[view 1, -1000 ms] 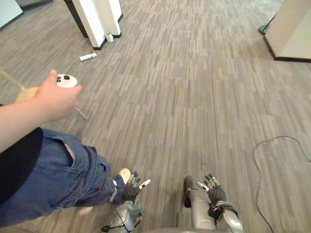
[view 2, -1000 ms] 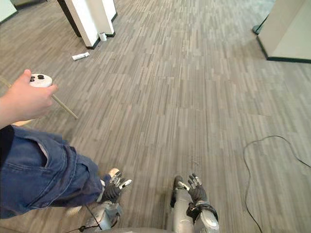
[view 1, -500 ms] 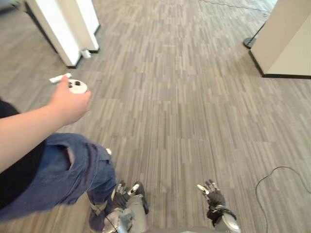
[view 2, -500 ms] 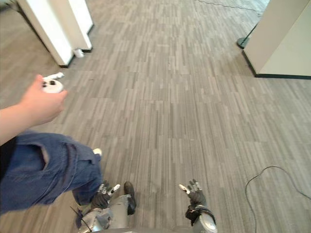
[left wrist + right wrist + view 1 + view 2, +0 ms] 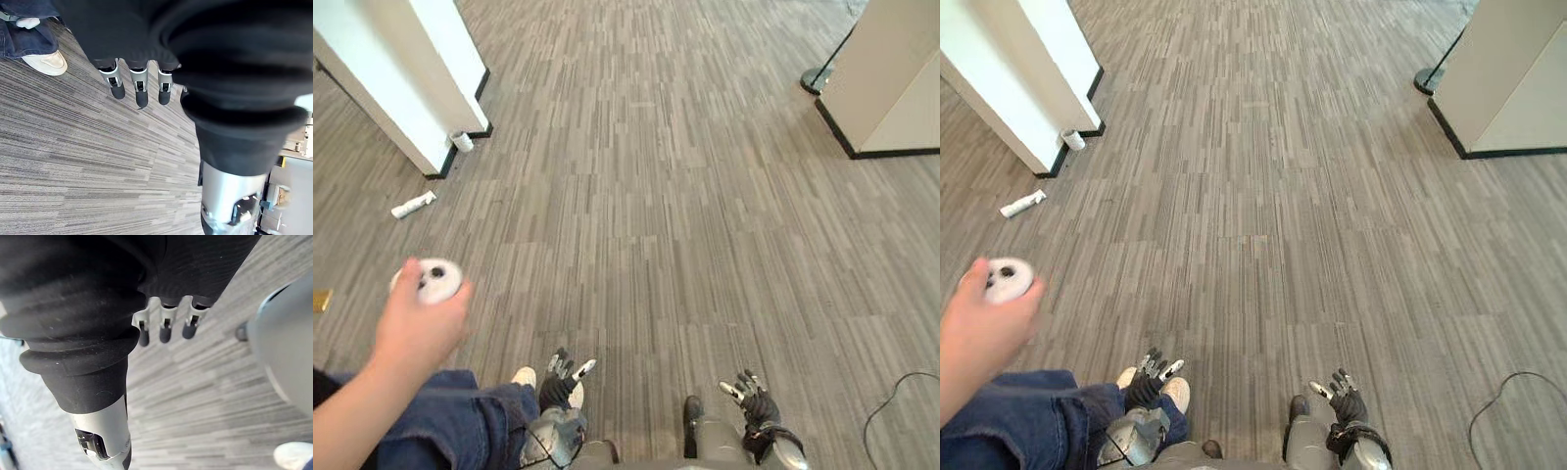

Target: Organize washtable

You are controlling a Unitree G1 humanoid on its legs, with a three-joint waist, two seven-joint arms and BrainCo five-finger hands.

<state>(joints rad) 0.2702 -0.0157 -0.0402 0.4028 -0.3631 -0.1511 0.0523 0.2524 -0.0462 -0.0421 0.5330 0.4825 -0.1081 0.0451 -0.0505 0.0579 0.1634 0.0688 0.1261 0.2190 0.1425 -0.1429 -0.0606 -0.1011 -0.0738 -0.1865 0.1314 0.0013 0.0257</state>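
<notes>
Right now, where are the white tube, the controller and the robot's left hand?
white tube (image 5: 414, 205): left eye view, middle of its body.
controller (image 5: 438, 279): left eye view, its white top face.
left hand (image 5: 556, 385): left eye view, middle of the hand.

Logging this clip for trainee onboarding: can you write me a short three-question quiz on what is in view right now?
1. True or false: the robot's left hand and right hand both hang low with relaxed fingers, holding nothing.
2. Multiple choice: the white tube lies
A) on the floor near the white pillar
B) in the person's hand
C) under the right hand
3. Fill in: the person's hand holds a small round white ____.

Key: 1 true. 2 A. 3 controller.
</notes>
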